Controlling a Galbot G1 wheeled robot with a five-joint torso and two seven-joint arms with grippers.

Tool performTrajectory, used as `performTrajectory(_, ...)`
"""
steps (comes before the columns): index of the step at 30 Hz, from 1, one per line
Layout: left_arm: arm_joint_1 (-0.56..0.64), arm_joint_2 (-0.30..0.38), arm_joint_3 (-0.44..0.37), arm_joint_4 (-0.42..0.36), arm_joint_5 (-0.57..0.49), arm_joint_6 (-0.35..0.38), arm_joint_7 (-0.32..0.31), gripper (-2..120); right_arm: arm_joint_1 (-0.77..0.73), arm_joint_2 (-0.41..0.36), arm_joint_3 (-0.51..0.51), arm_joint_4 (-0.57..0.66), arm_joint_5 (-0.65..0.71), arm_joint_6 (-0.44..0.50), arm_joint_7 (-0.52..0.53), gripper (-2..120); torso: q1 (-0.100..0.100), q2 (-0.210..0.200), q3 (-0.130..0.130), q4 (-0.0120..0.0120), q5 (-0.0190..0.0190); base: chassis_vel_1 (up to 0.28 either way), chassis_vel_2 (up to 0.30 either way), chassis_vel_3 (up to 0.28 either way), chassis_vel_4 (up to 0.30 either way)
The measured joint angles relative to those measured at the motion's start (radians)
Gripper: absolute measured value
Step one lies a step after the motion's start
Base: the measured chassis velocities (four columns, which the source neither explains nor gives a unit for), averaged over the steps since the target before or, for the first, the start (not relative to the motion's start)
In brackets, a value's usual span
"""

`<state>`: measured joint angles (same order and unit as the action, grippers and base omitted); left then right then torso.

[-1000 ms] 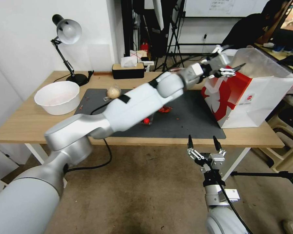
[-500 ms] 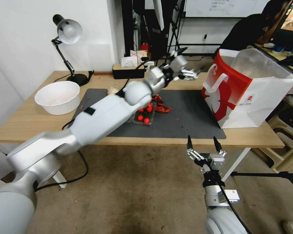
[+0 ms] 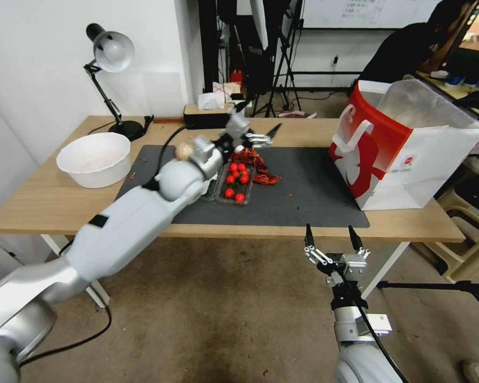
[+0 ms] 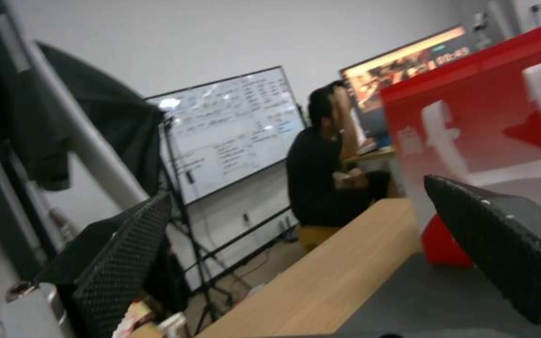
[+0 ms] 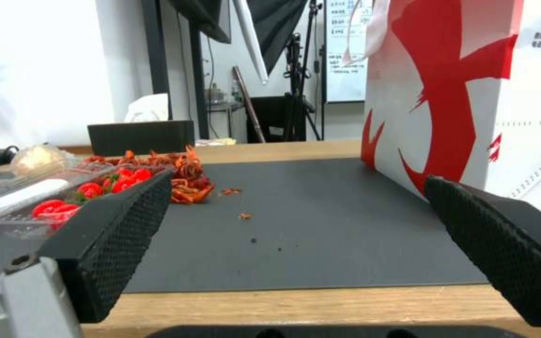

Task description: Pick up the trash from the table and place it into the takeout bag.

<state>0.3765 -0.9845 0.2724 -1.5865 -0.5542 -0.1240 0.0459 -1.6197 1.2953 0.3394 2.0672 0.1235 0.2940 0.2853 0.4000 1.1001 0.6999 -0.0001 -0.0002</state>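
One dark mat [image 3: 303,191] on table [image 3: 48,205]

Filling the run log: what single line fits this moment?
left gripper: open, empty, above mat by tomatoes | right gripper: open, parked above table height at front edge | bag: upright

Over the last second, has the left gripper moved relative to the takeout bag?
Yes. The left gripper, open and empty, has swung away from the takeout bag toward the robot's left, now above the mat's far edge near the tray of tomatoes.
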Motion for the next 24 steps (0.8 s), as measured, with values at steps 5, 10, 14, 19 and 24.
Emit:
performTrajectory(5,0.145,0.063,-0.122,-0.063,0.010,0.001,0.001,100,0.000,0.000,-0.005,0.000,-0.002,-0.001,0.000,100,0.000,0.000,0.000,0.0001,0.0005,0.000,0.000,0.000,0.000)
performTrajectory(10,0.298,0.099,-0.262,-0.117,0.029,0.001,0.004,100,-0.002,0.001,-0.009,0.000,-0.005,-0.001,0.000,100,0.000,0.000,0.000,0.0000,0.0007,0.000,0.000,0.000,0.000)
performTrajectory(14,0.405,0.128,-0.364,-0.158,0.045,-0.005,0.004,100,-0.004,0.000,-0.011,-0.001,-0.006,-0.001,0.000,100,0.000,0.000,0.000,0.0002,0.0006,0.000,0.000,0.000,0.000)
performTrajectory(19,0.553,0.145,-0.462,-0.223,0.076,-0.027,-0.019,100,-0.009,0.003,-0.014,-0.003,-0.009,0.001,0.000,100,0.000,0.000,0.000,-0.0002,0.0006,0.000,0.000,0.000,0.000)
performTrajectory(24,0.657,0.138,-0.521,-0.256,0.094,-0.035,-0.026,100,-0.011,0.004,-0.015,-0.004,-0.010,0.003,0.000,100,0.000,0.000,0.000,0.0003,-0.0001,0.000,0.000,0.000,0.000)
